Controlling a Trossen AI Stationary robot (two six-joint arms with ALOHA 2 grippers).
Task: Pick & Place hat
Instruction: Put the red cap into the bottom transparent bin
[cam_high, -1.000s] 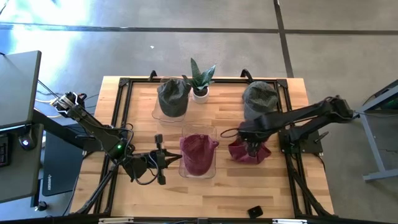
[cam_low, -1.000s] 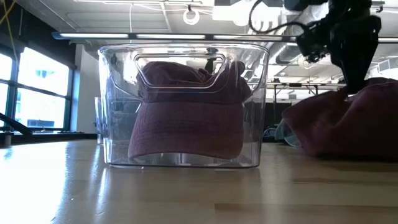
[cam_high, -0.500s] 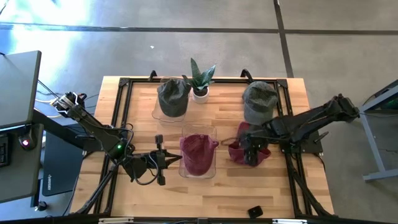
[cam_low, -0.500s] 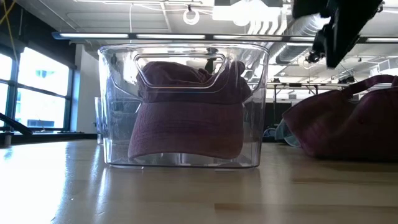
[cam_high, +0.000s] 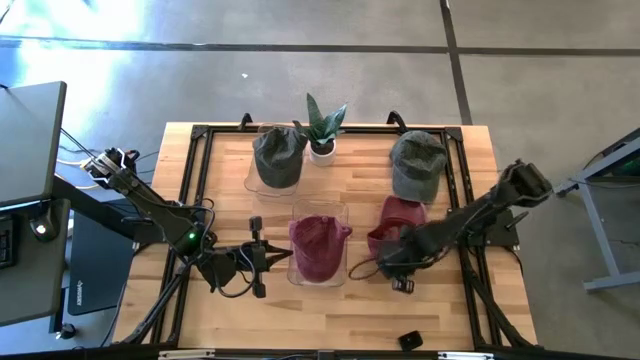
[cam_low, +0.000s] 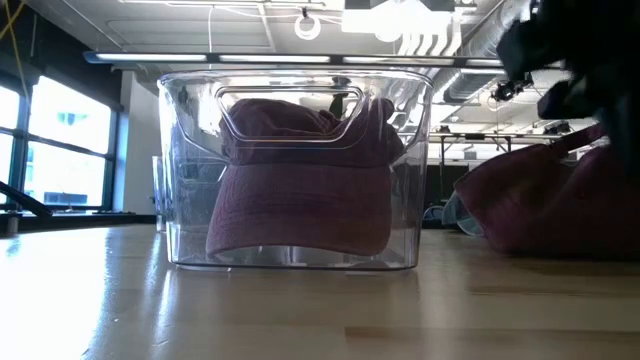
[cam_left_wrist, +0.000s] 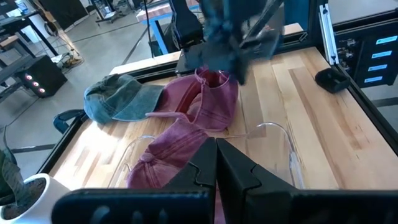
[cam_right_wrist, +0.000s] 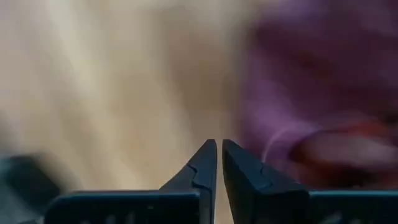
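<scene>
Two maroon hats (cam_high: 398, 228), unlabelled

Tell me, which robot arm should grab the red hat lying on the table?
The right arm. Its gripper is right by the loose red hat, jaws shut on nothing. The left gripper waits beyond the clear bin.

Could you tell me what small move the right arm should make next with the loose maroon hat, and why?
Probably reopen the right pincer and bring it back over the loose maroon hat. Its fingers are shut with nothing between them, at the hat's near edge, and the hat lies on the table beside the clear bin that holds another maroon hat.
</scene>
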